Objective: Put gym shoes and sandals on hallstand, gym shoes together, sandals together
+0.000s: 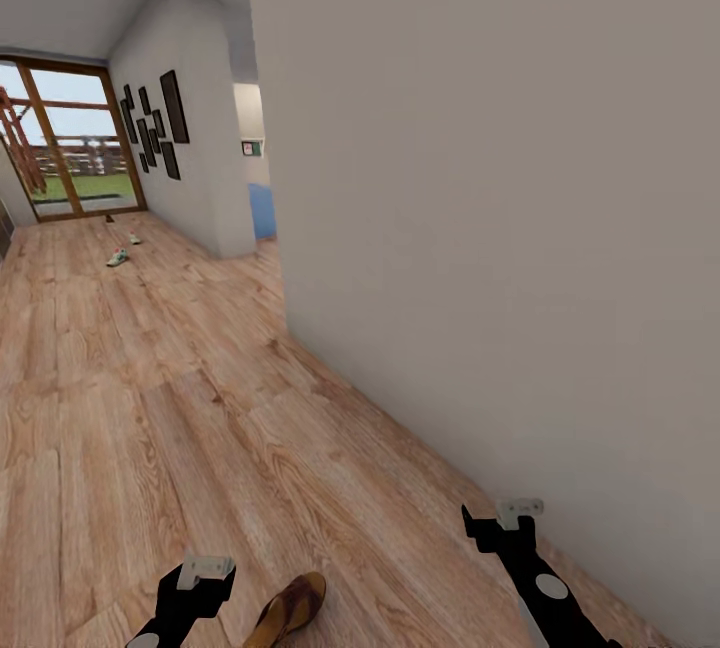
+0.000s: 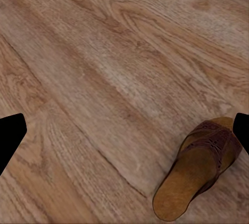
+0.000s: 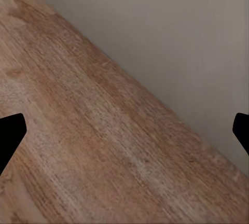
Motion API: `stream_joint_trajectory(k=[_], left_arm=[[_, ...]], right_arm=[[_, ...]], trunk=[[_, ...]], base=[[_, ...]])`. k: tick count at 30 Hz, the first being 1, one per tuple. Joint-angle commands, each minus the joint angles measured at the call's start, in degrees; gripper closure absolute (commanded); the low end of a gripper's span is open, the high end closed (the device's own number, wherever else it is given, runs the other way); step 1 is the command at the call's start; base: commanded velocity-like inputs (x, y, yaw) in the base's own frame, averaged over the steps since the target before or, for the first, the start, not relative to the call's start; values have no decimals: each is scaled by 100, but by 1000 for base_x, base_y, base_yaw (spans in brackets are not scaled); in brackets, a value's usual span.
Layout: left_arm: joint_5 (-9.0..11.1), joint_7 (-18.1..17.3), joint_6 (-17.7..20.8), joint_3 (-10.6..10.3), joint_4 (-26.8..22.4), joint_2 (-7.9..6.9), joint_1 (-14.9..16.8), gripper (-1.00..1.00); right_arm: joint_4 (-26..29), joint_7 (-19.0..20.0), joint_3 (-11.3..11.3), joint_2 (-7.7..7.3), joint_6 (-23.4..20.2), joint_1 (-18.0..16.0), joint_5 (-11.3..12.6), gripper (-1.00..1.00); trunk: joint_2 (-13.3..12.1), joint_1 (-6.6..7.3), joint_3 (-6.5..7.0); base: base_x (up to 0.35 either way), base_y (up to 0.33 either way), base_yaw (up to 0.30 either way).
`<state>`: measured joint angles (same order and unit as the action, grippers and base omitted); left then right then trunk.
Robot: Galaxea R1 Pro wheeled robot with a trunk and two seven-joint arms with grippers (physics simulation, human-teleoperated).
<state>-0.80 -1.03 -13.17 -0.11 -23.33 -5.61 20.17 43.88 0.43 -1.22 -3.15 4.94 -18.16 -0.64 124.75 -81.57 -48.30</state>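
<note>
One brown sandal [image 1: 290, 608] with a tan footbed lies on the wood-plank corridor floor [image 1: 150, 408] just in front of me, between my arms. In the left wrist view this sandal [image 2: 201, 168] lies beside one fingertip, maroon strap up. My left gripper [image 1: 207, 570] [image 2: 124, 130] hangs open above the planks with nothing in it. My right gripper [image 1: 518, 512] [image 3: 124, 130] is open too, over bare floor by the wall. Far down the corridor lie two gym shoes [image 1: 117, 257] [image 1: 134, 238], and a small dark thing [image 1: 109, 219] that may be the other sandal. The hallstand is out of view.
A long grey wall [image 1: 500, 228] runs close along my right side and meets the floor near the right gripper. The corridor ends at a glazed wooden door [image 1: 70, 143]. Dark picture frames [image 1: 155, 123] hang on the far wall, with a doorway [image 1: 258, 178] beside it.
</note>
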Motion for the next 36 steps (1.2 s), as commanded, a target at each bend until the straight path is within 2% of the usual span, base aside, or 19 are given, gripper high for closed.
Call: stream_joint_trajectory(k=[1,9,20,26,36], left_arm=[[-8,-11,-18,0,4,-1,4,-100],[-8,-11,-18,8,4,-1,4,-100],[0,-11,-22,18,4,-1,5,-100],[-3,-11,-22,20,4,-1,5,-100],[-24,-11,-84,-49,-5,5,5,-100]], right_arm=[[-4,6,-9,-3,16,-3,-6,-100],[-86,7,-6,-2,19,-3,-6,-100],[-487,1,14,0,40,-3,9,-100],[-492,1,10,-1,42,-3,11,-100],[-497,1,15,-2,43,-3,10,-100]], trunk=[[44,-22,-24],[365,-197,-167],[806,-439,-365],[1046,-571,-472],[1046,-571,-472]], base=[[0,0,0],[0,0,0],[0,0,0],[0,0,0],[27,28,0]])
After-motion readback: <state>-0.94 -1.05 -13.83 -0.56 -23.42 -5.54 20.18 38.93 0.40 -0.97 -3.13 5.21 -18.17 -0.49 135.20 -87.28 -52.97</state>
